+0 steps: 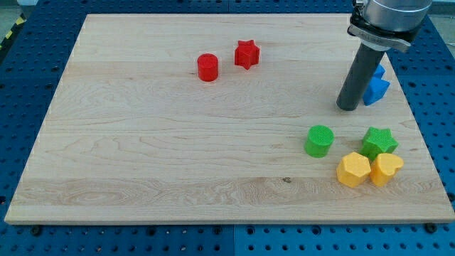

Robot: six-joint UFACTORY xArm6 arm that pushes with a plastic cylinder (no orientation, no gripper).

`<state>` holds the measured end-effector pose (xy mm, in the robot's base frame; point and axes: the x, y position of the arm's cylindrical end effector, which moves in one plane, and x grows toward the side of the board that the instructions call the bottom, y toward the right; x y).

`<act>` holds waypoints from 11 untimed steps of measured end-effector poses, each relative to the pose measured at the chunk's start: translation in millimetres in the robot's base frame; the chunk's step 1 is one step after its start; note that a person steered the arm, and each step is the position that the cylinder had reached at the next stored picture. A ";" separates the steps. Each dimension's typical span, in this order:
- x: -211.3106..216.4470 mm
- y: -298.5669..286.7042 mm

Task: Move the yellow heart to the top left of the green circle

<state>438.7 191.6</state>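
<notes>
The yellow heart (387,168) lies near the view's bottom right, touching a yellow hexagon (353,170) on its left. The green circle (319,140) sits up and to the left of both. A green star (379,142) sits right of the circle, just above the heart. My tip (348,107) rests on the board above the green circle and a little to its right, well apart from the heart.
Blue blocks (377,87) sit right behind the rod at the view's right edge, partly hidden by it. A red circle (207,67) and a red star (247,54) lie at the view's top centre. The wooden board (142,142) ends just right of the blue blocks.
</notes>
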 end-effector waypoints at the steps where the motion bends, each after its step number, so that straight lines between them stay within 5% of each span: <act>1: 0.0 0.0; 5: 31.8 52.8; 7: 86.7 94.9; 11: 122.4 11.2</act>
<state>561.1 202.8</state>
